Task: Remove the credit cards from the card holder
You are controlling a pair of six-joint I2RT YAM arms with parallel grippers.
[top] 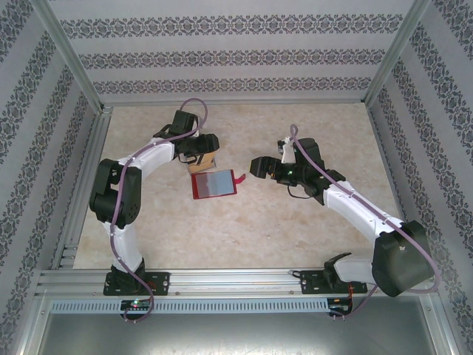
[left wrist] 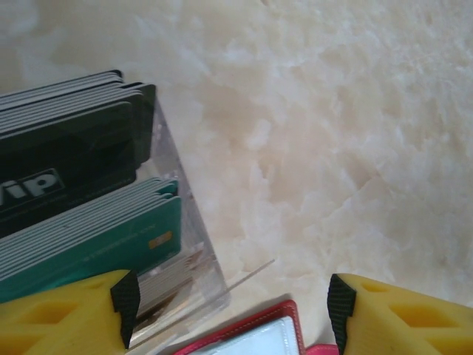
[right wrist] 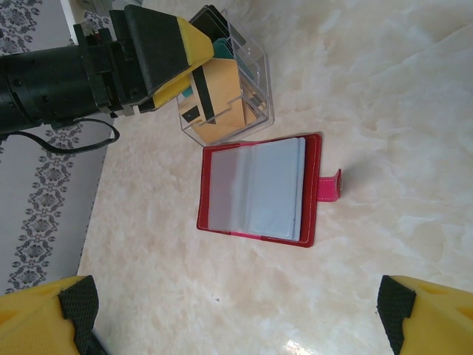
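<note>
Counter of pale marbled stone carries the small red folding card holder, lying open with its grey-blue inner face up and its red tab sticking out. Just beside it stands a clear plastic box of teal, tan and dark cards. The left hand hovers at that box, fingers spread, pinching nothing. The right hand is spread wide, near the holder's tab side.

The card holder is lying open on the worktop, a clear box of cards just beside it; left fingers are hovering at that box.
</note>
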